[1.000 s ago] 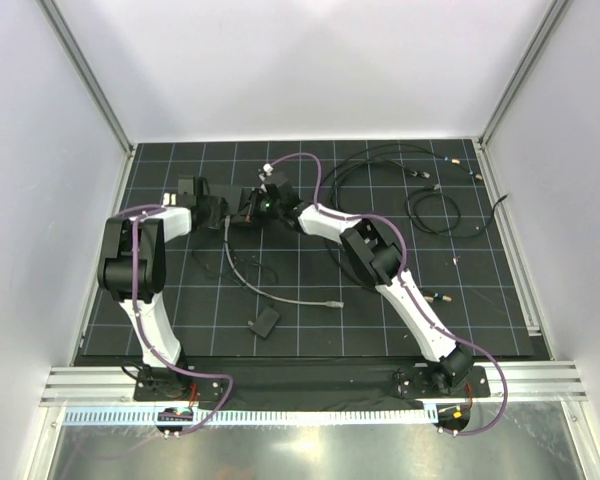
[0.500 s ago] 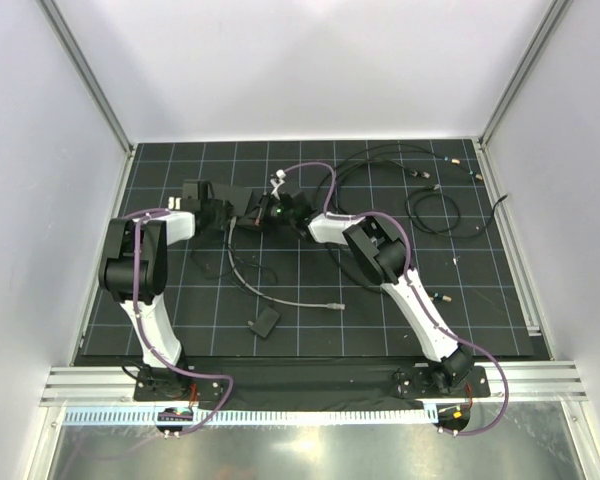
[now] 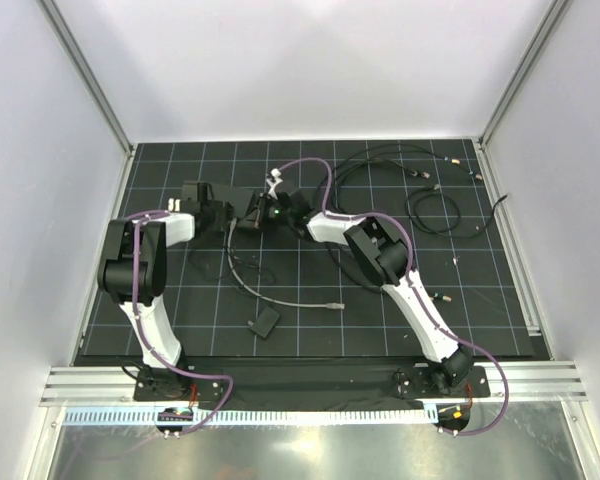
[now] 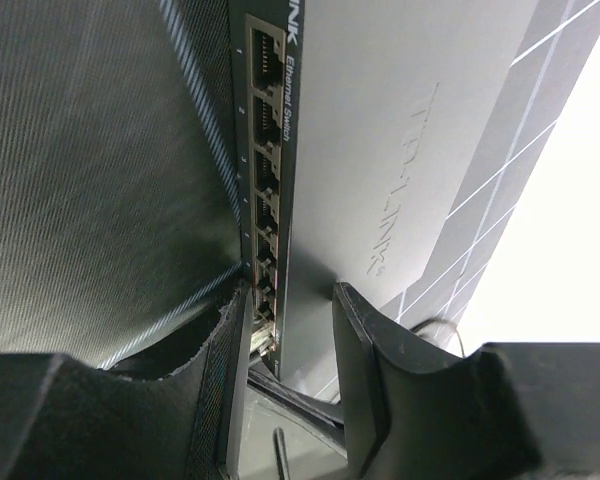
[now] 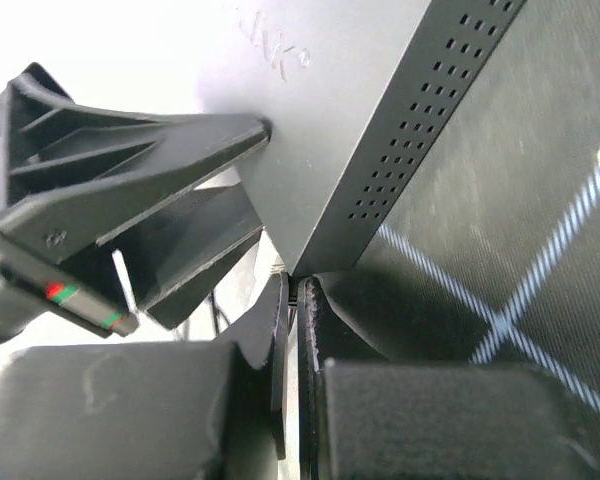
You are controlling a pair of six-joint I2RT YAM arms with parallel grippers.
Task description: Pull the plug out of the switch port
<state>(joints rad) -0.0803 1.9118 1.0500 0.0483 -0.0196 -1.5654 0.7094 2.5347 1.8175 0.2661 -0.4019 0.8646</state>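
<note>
Here's the switch (image 4: 380, 150), lying at the back-left of the tabletop (image 3: 480, 280) between the two arms. The left tool (image 4: 290, 310) straddles the end of the port row, one finger on each side of the pale plug (image 4: 264, 338) seated in the last port. I can't tell whether the fingers are actually pinching it. The right tool (image 5: 295, 287) is clenched on nothing, its tips against the switch's far corner, which looks like bracing. I'd call this the grasp step, with the plug not yet out. Next the left tool needs a firm pinch on the plug, then a straight pull away from the port face while the right tool pins the box.
</note>
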